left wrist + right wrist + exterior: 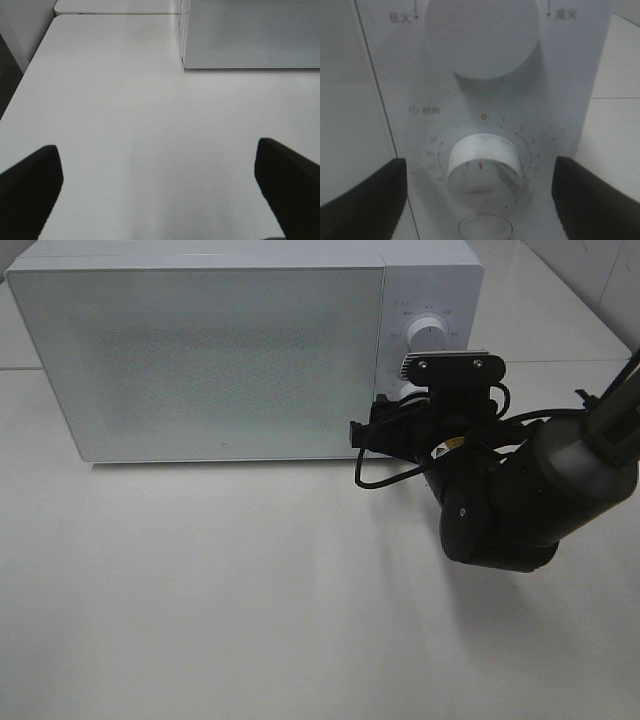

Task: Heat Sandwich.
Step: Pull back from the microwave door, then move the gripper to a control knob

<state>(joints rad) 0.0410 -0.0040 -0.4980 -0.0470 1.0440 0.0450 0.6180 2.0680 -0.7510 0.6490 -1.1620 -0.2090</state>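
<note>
The sandwich is out of view. The white microwave (200, 350) stands at the back of the table with its door shut. My right gripper (480, 162) is open right in front of the control panel, its two black fingers (365, 200) on either side of the lower timer knob (482, 167) and apart from it. From above, the right arm (510, 500) covers that knob. Over bare table to the left of the microwave, my left gripper (157, 147) is open and holds nothing.
An upper power knob (430, 332) sits above the timer knob, and a round button (485, 227) below it. The white table (200, 590) stretches in front of the microwave. The table's left edge (20, 95) drops off to a dark floor.
</note>
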